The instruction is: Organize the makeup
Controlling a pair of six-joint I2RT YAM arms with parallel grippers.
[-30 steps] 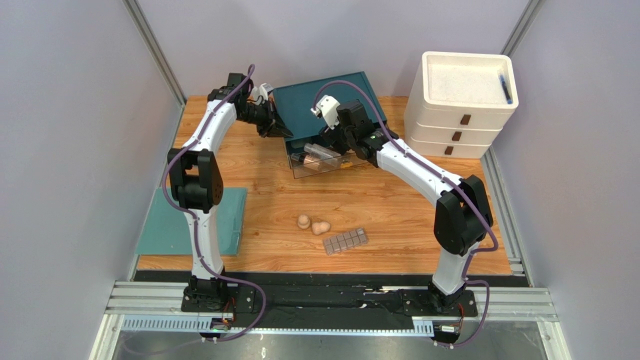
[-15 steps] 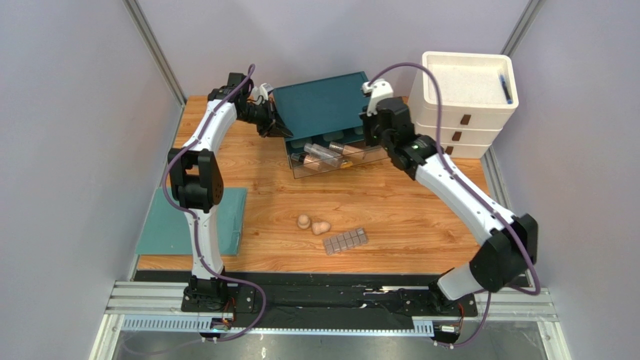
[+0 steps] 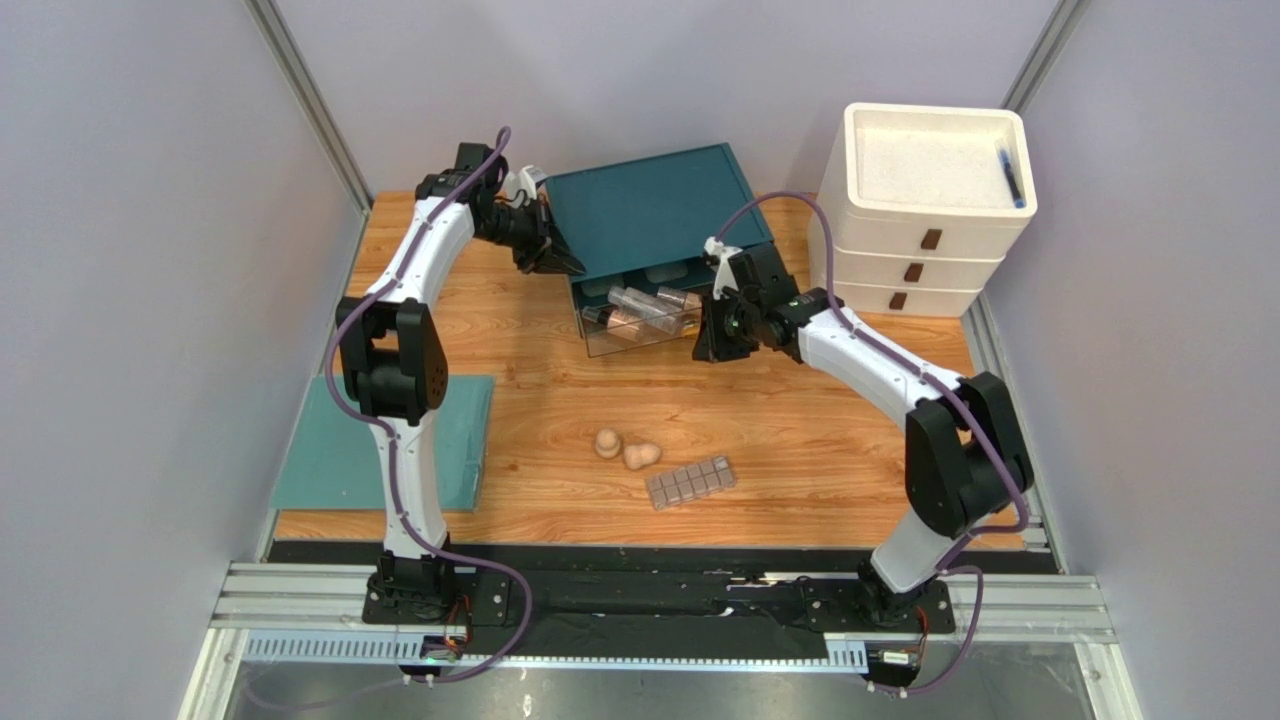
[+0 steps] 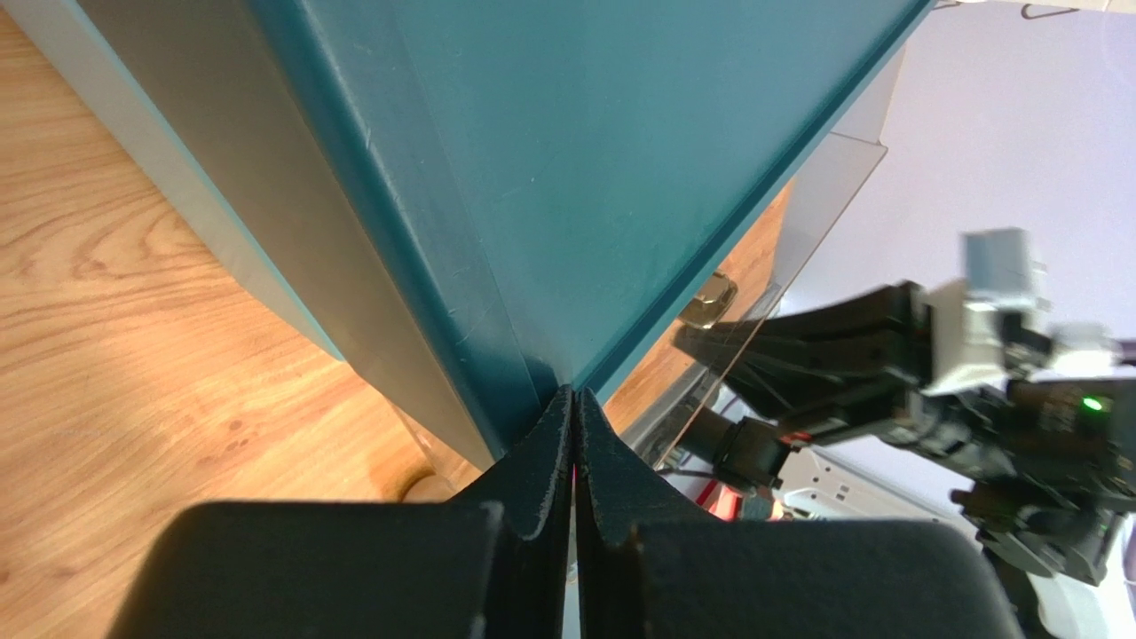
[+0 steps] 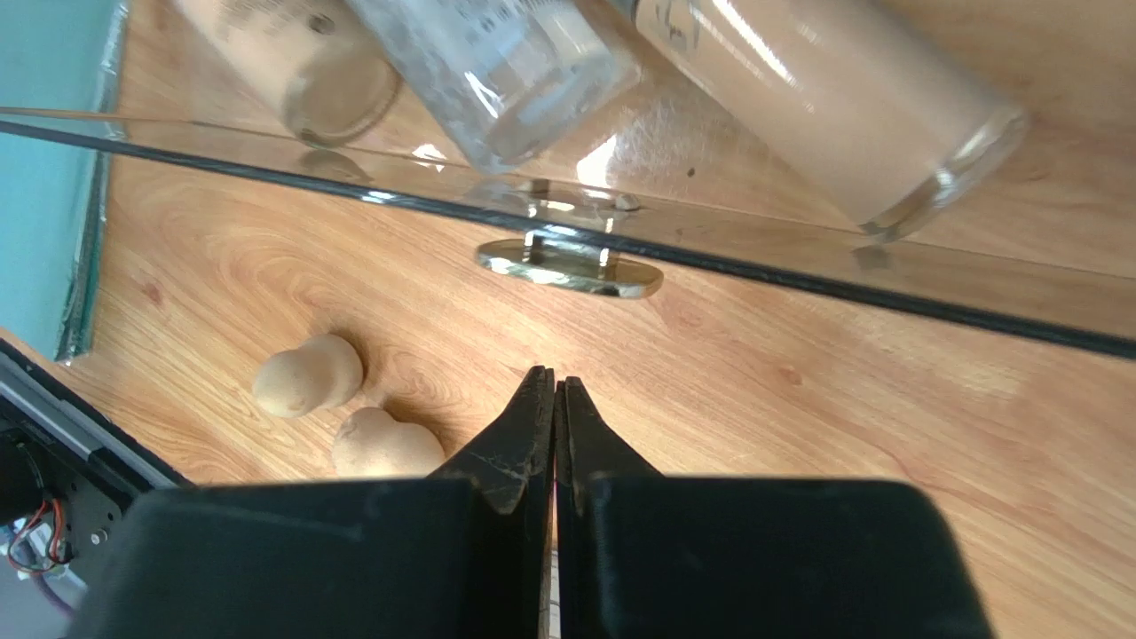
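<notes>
The left arm has its jaws shut on nothing and rests them at the front left corner of the teal organizer, whose clear drawer is pulled out. I think the tips touch right at the corner, but the close view is too tight to be sure. Inside the drawer lie the clear bottle and the brown tubes, all on their sides.

The right arm has its jaws shut too, and they hold nothing. They hang just in front of the drawer, with the tips pointing at the little gold knob on its front wall.

Not yet put away are the two sponges and the palette. They lie out on the surface, close together.

From the right jaws, the sponges lie back toward the arm bases and a little to the left. That puts them behind the tips, not in front. The palette sits just past the sponges, and its long side runs left to right.

The right arm is nearer and free, while the left arm stays at the organizer's corner. So the right jaws would likely have to go to the drawer's front and shut it.
</notes>
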